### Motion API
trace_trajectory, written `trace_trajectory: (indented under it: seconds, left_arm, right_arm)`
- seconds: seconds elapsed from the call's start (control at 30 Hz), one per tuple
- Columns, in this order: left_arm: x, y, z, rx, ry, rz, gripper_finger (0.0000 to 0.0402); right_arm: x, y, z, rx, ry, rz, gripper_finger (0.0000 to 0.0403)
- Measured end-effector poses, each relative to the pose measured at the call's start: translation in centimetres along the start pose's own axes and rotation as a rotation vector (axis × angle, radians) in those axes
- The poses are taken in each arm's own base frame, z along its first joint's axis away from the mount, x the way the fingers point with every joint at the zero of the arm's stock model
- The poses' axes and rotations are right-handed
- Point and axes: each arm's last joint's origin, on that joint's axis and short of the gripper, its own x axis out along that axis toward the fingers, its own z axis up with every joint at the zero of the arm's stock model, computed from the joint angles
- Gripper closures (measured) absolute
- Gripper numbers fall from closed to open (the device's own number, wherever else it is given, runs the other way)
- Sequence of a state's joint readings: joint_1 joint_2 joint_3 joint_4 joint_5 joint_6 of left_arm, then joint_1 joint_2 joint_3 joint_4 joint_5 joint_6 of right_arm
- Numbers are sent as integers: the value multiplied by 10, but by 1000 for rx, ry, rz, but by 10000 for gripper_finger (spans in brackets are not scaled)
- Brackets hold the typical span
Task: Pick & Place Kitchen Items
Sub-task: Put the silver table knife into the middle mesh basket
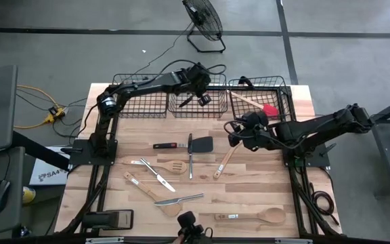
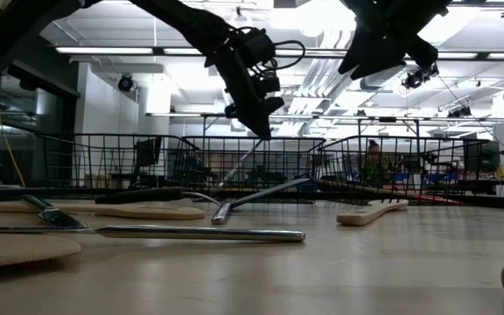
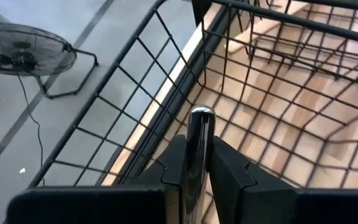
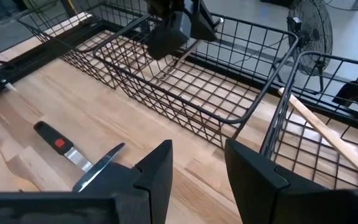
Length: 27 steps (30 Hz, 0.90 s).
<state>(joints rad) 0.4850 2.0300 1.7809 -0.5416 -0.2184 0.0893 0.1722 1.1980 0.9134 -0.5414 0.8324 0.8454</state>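
My left gripper (image 1: 196, 97) hangs over the middle black wire basket (image 1: 181, 114) at the table's far edge, shut on a silver metal utensil (image 3: 199, 134). My right gripper (image 1: 237, 132) stands open above the table, just in front of the right basket (image 1: 284, 102), with nothing between its fingers (image 4: 160, 168). A red-headed spatula (image 1: 265, 107) lies in the right basket. On the table lie a black turner (image 1: 202, 144), silver knives (image 1: 158, 175) and several wooden spoons and spatulas (image 1: 249, 216). My left gripper pinches the silver utensil's shaft (image 3: 197, 155) between its two fingers, which slant down from the table's near left. The utensil runs along the fingers, and its rounded end (image 3: 201, 115) sticks out past their tips. It slants down into the middle basket (image 2: 239, 171). Whether it touches the floor I cannot tell.
Three wire baskets stand in a row along the far edge, the left one (image 1: 141, 105) beside the left arm. A floor fan (image 1: 204, 20) stands beyond the table. Bare wood (image 1: 263, 176) shows between the utensils and the right arm's base.
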Motion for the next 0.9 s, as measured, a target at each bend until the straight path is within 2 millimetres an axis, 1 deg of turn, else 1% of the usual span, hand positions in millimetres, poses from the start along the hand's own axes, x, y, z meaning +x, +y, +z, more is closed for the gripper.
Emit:
trace_trajectory:
  seconds: [0.2, 0.37, 0.5, 0.7, 0.9]
  left_arm:
    - [1, -1, -3, -36, 26, -37, 361]
    - [1, -2, -6, -31, 56, -49, 361]
    - [8, -3, -7, -36, 51, -46, 361]
    - [27, -5, -11, -44, 51, -29, 362]
    - [42, 0, -16, -76, 56, -41, 363]
  right_arm:
    - [0, -1, 0, 11, -1, -7, 265]
    - [0, -1, 0, 21, -2, -11, 265]
    - [0, -1, 0, 23, -2, -10, 265]
    - [0, 0, 0, 25, -4, -7, 265]
    - [0, 0, 0, 33, -4, -7, 265]
